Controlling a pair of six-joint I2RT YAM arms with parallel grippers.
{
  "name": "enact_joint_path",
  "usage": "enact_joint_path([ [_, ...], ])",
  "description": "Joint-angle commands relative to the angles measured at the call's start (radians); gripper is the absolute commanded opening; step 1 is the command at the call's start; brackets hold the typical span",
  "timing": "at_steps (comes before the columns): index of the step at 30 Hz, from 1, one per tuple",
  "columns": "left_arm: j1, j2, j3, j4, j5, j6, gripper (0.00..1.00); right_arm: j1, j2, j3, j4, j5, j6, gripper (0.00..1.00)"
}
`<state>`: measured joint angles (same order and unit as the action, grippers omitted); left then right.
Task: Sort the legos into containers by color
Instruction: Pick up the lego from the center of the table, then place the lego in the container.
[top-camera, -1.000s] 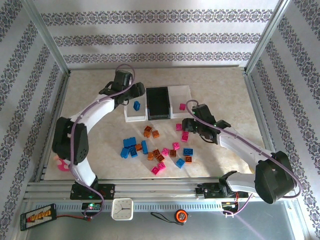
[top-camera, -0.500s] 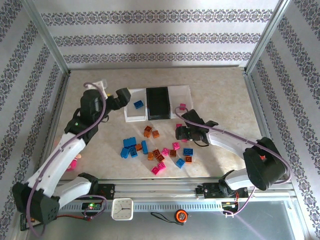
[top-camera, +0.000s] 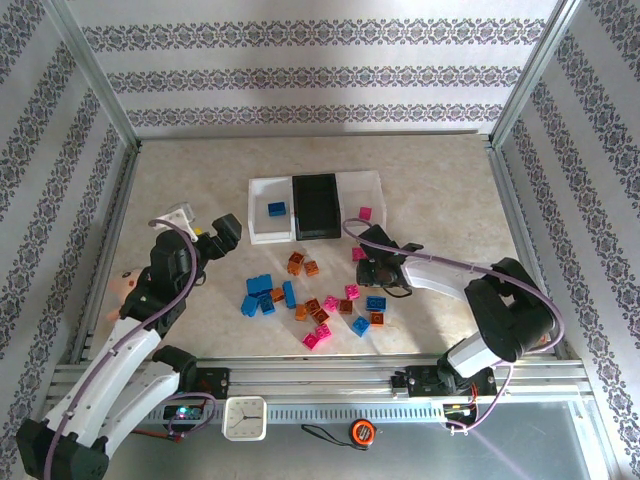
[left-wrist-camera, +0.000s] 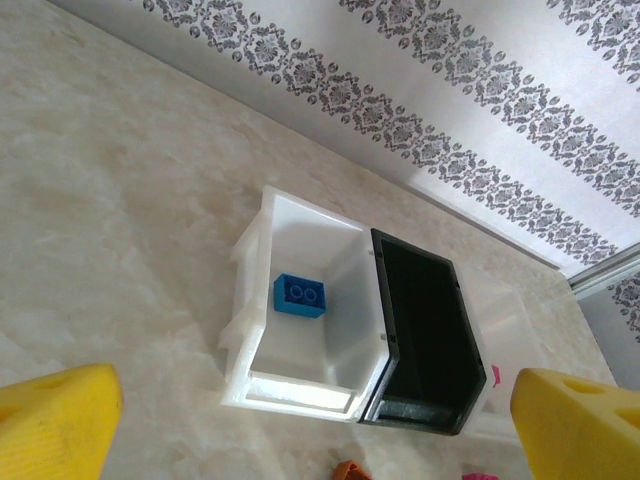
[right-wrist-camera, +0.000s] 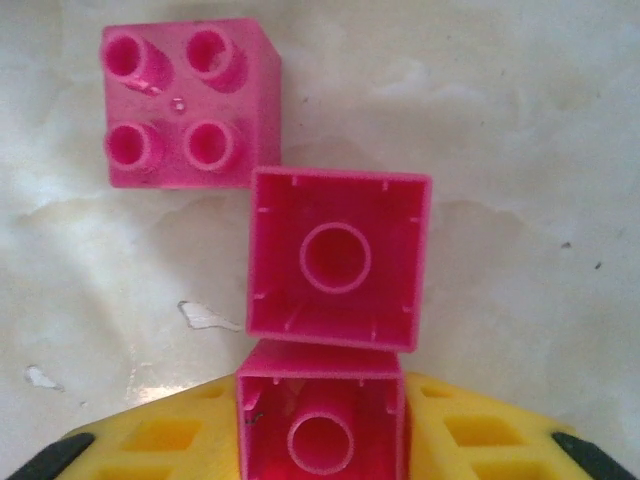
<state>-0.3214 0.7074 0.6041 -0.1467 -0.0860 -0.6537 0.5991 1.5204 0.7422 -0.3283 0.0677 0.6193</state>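
On the tabletop (top-camera: 440, 180), right gripper (top-camera: 368, 268) pinches a pink lego (right-wrist-camera: 320, 415)

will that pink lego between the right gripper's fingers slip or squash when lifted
Probably stiff: the pink lego is hard-looking moulded plastic with square walls. Likely light, since its upturned underside shows it hollow. Its glossy flat sides might slip slightly in the right gripper.

Legos (right-wrist-camera: 338, 260) all pink here; fingers (right-wrist-camera: 150, 445) yellow; over there a blue brick (left-wrist-camera: 299, 297), white bin (left-wrist-camera: 310, 350), black bin (left-wrist-camera: 425, 330); surface (top-camera: 440, 180) beige marble; walls (top-camera: 300, 70) grey-striped.
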Motion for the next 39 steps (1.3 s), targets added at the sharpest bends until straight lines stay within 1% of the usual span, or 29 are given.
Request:
enact_joint_path([
  [1,-0.002,-0.011,-0.028,0.027,0.044,0.021,0.99,0.014,-0.09,-0.011,-0.033,-0.013,-0.017,0.34],
  [6,-0.001,-0.032,-0.086,0.059,0.061,-0.008,0.99,0.014,-0.243,0.046,-0.095,-0.022,-0.063,0.3],
  [9,-0.002,-0.03,-0.101,0.041,0.051,-0.022,0.99,-0.013,-0.245,0.147,-0.107,-0.004,-0.111,0.29],
  [12,-0.002,-0.02,-0.103,0.024,0.073,-0.011,0.99,-0.059,-0.163,0.266,-0.093,0.009,-0.146,0.29],
  [15,-0.001,-0.007,-0.104,0.0,0.096,-0.011,0.99,-0.107,-0.025,0.389,-0.054,0.028,-0.165,0.29],
  [17,-0.002,-0.002,-0.105,-0.026,0.109,-0.016,0.99,-0.133,0.079,0.485,-0.059,0.035,-0.173,0.29],
  [20,-0.001,-0.005,-0.123,-0.057,0.126,-0.027,0.99,-0.154,0.221,0.599,-0.064,0.059,-0.183,0.3],
  [24,0.0,0.01,-0.14,-0.095,0.148,-0.026,1.0,-0.174,0.35,0.694,-0.066,0.083,-0.172,0.31],
  [26,-0.001,0.025,-0.143,-0.106,0.162,-0.023,1.0,-0.184,0.393,0.723,-0.066,0.075,-0.157,0.36],
  [28,-0.001,0.048,-0.137,-0.116,0.18,-0.013,1.0,-0.189,0.427,0.745,-0.071,0.066,-0.147,0.51],
  [30,-0.001,0.072,-0.129,-0.122,0.195,-0.005,1.0,-0.191,0.438,0.755,-0.075,0.06,-0.146,0.61],
  [33,-0.001,0.104,-0.121,-0.128,0.208,-0.001,1.0,-0.188,0.403,0.726,-0.068,0.047,-0.15,0.67],
  [35,-0.001,0.11,-0.12,-0.125,0.212,-0.003,1.0,-0.182,0.351,0.681,-0.061,0.038,-0.151,0.69],
  [37,-0.002,0.11,-0.122,-0.12,0.21,-0.005,1.0,-0.161,0.271,0.601,-0.039,0.019,-0.157,0.7],
  [39,-0.001,0.103,-0.124,-0.116,0.206,-0.005,1.0,-0.125,0.187,0.513,-0.021,0.002,-0.164,0.75],
])
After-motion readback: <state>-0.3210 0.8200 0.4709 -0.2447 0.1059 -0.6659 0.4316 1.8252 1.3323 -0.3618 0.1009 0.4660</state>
